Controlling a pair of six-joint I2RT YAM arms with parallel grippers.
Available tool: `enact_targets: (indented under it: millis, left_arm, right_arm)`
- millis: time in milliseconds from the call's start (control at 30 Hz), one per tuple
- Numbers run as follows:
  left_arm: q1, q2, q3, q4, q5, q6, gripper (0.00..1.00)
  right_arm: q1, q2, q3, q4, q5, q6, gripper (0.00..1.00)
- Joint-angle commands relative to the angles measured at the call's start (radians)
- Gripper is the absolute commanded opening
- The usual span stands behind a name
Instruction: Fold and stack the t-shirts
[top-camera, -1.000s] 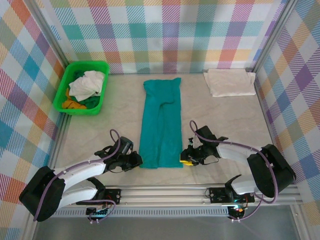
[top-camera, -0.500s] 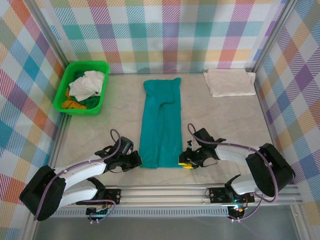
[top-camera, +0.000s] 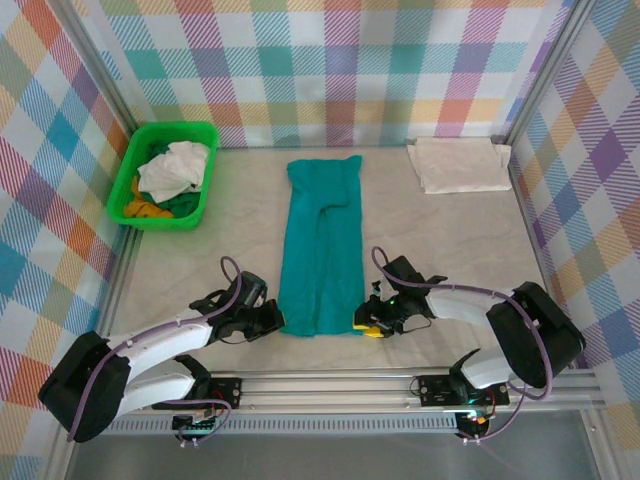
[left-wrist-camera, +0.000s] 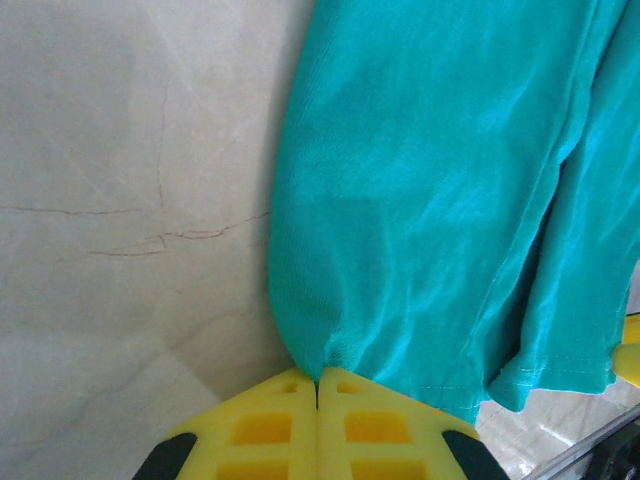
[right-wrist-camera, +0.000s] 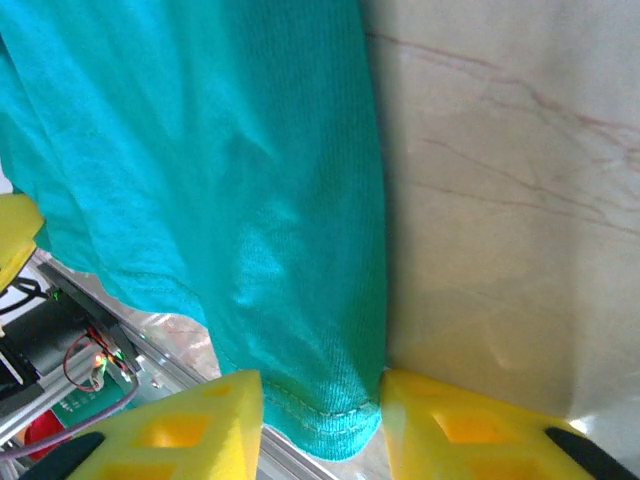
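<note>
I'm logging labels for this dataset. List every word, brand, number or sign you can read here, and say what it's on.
No text can be read.
teal t-shirt: plain cloth faces up, no print visible.
cream t-shirt: no print visible.
green basket: no label visible.
circuit board: any markings too small to read.

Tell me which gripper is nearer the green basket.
Left. The left gripper pinches the near-left corner of the teal shirt, on the same side as the basket; the right gripper stands open around the near-right corner, across the shirt from it.
</note>
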Motion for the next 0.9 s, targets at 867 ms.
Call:
enact_targets:
  millis: [867]
  left_arm:
    - [-0.026, -0.122, -0.012, -0.243, 0.049, 0.020, 0.00]
  right_arm:
    - [0.072, -0.115, -0.036, -0.107, -0.004, -0.032, 0.00]
